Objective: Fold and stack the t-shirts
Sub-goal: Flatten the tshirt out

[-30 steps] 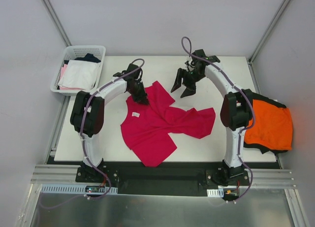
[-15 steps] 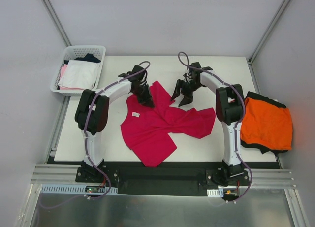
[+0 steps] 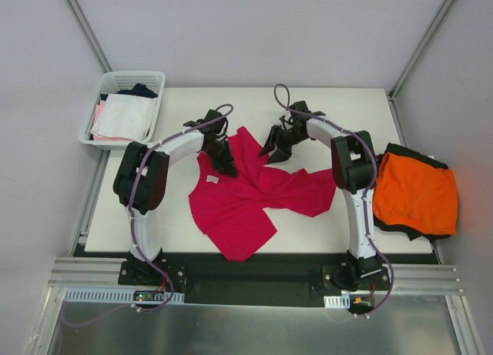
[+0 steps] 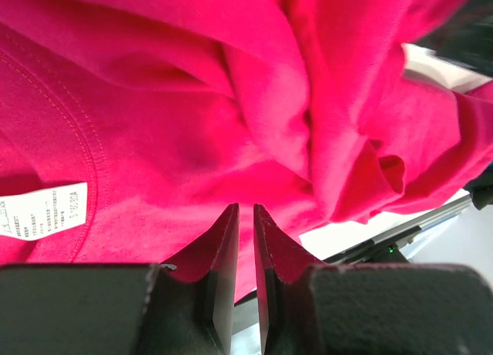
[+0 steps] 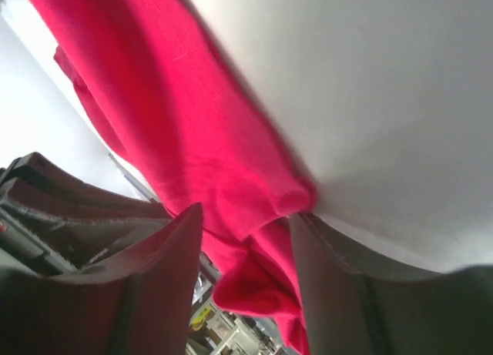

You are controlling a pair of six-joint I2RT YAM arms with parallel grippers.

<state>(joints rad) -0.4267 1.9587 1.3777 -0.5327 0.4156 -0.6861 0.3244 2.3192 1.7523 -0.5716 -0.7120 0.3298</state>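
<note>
While my left gripper (image 4: 246, 210) sits nearly closed, catch unclear, and my right gripper (image 5: 245, 214) gapes round a fold of the crimson t-shirt (image 3: 246, 197) in the middle of the table (image 3: 347, 108), a shallow bite could slip free.

A white table (image 3: 362, 108) stood between plain grey walls (image 3: 254, 31), with slanted metal posts (image 3: 83, 30) at the far corners. A silver rail (image 3: 81, 274) ran along its near edge above a brushed-metal floor (image 3: 254, 328). Light was even and soft.
</note>
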